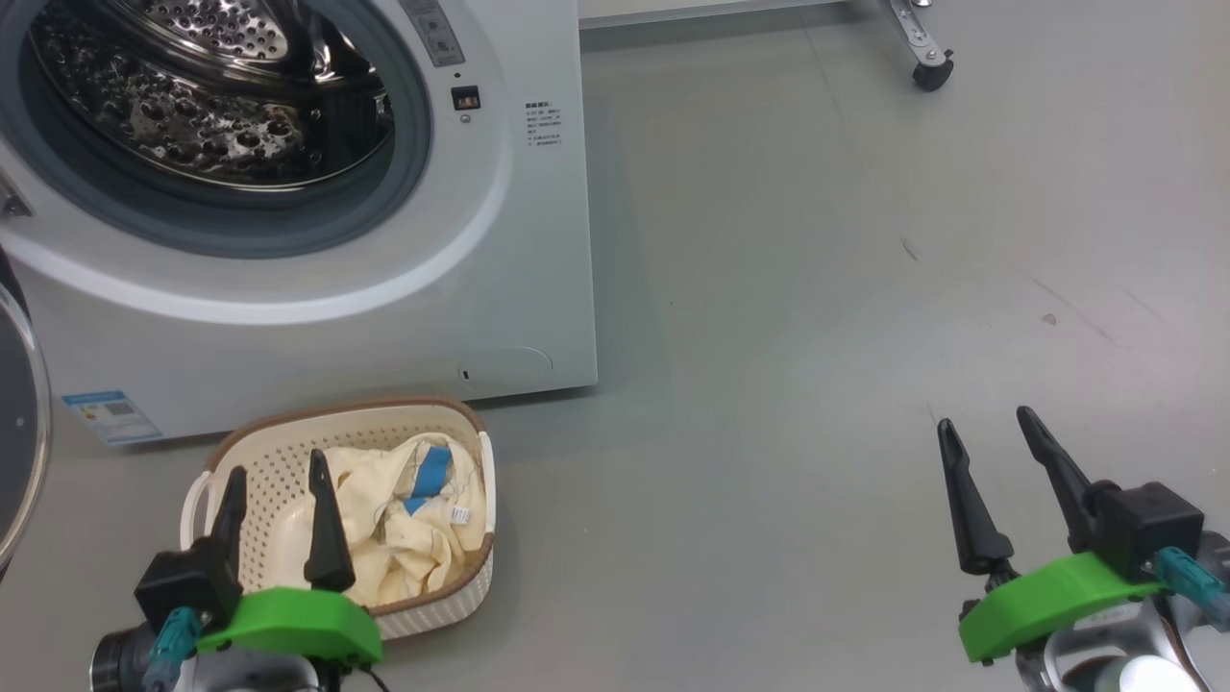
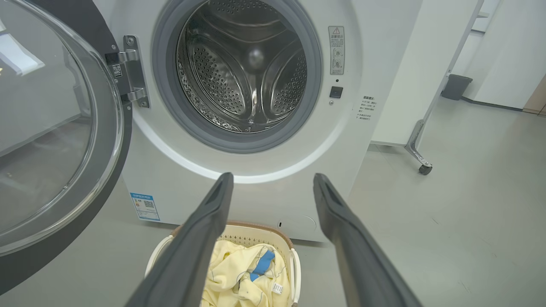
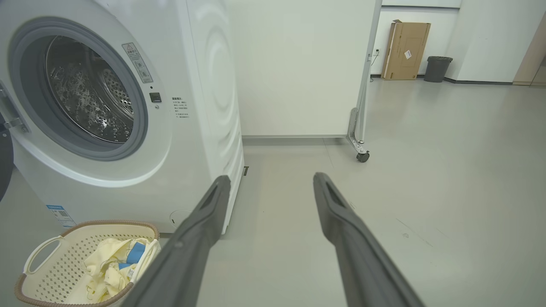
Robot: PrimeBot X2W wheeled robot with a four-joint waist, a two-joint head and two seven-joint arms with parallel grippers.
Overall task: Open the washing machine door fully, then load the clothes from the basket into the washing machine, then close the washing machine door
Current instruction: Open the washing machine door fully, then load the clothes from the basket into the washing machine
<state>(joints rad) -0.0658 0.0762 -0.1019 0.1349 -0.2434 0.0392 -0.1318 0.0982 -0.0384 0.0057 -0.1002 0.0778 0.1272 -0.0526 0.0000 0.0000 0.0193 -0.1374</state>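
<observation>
From the head we see open grey floor (image 1: 817, 317) right of the machine (image 1: 524, 288). The basket (image 1: 346, 411) holding the clothes (image 1: 404, 509) sits just before the machine. Our left hand (image 1: 277, 463) is released over the basket, and our right hand (image 1: 985, 418) is released over floor. From the left wrist, the door (image 2: 55, 140) stands swung wide. From the right wrist, a wheeled partition (image 3: 362, 106) stands well apart.

The washing machine (image 1: 519, 240) was white, with a grey gasket ring (image 1: 411, 168), a perforated steel drum (image 1: 192, 125) and a blue label sticker (image 1: 110, 415). The washing machine door (image 2: 47, 128) had a black rim around clear glass. The basket (image 1: 346, 408) was cream and perforated, brown-rimmed, with white handles (image 1: 489, 476). The clothes (image 1: 384, 509) were pale cream-yellow with a blue patch (image 1: 430, 471) and a white tag (image 1: 461, 516). The floor (image 1: 817, 336) was plain grey.
</observation>
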